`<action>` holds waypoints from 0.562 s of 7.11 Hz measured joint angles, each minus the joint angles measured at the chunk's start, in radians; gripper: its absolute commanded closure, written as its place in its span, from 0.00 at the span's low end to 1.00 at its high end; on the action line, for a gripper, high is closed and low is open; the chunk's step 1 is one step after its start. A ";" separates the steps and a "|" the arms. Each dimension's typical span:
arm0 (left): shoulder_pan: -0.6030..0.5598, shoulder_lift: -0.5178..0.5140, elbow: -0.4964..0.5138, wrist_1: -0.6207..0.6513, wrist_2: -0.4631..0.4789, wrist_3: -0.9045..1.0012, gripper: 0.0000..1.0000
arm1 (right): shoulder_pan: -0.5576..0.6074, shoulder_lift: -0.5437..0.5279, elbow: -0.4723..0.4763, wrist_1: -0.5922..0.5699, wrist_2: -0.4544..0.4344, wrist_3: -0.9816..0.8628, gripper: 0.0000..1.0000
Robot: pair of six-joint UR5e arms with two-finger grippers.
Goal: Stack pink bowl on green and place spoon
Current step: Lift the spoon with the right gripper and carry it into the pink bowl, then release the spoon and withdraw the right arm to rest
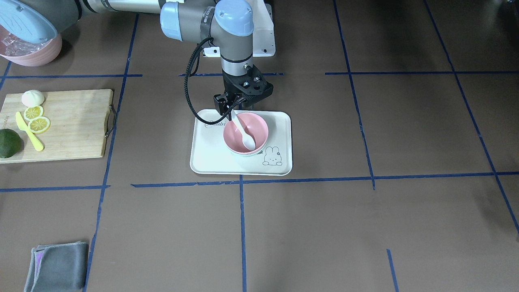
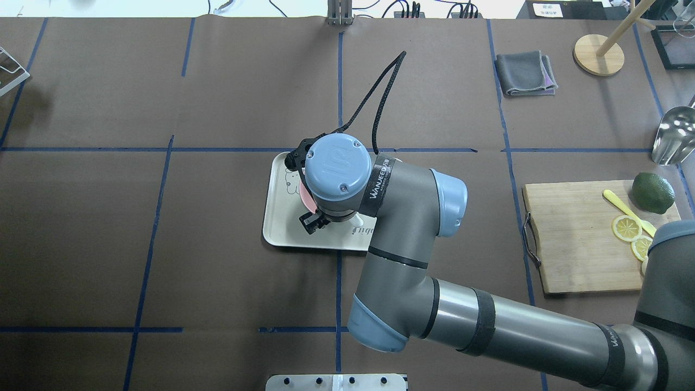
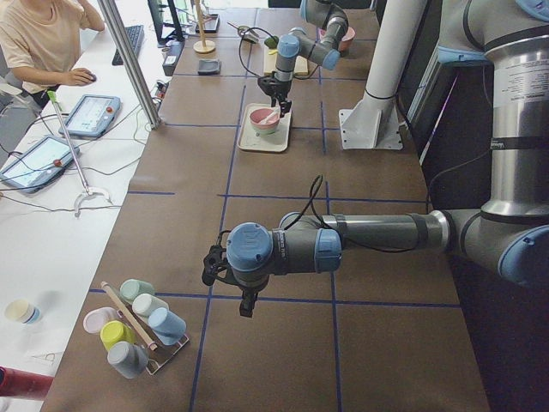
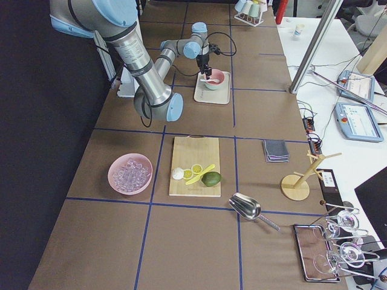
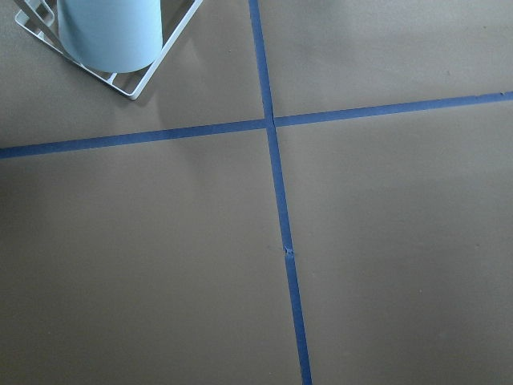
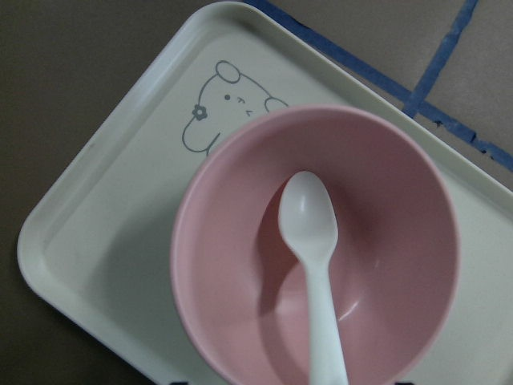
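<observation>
1. Brown paper covers the table [image 1: 365, 227], crossed by a grid of blue tape [image 1: 242, 227].
2. At mid-table, 1 white tray [image 1: 206, 158] holds the pink bowl [image 1: 259, 127], nested in the green bowl [image 1: 247, 155], whose pale edge just shows underneath.
3. The spoon [image 6: 309, 216] lies inside the pink bowl, handle slanting up over the robot-side rim.
4. The right gripper [image 1: 234, 108] hangs just above that rim; its jaws seem spread, the handle loose between them.
5. The left gripper [image 3: 247, 305] hovers far left, near a rack of cups [image 3: 137, 330]; it is open and empty.
6. A cutting board [image 2: 575, 239] lies on the right; 1 person [image 3: 43, 43] sits at the far white desk [image 3: 34, 240].
</observation>
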 measured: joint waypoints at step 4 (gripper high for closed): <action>0.002 -0.012 -0.007 0.010 0.077 -0.067 0.00 | 0.371 -0.068 -0.004 -0.099 0.340 -0.068 0.00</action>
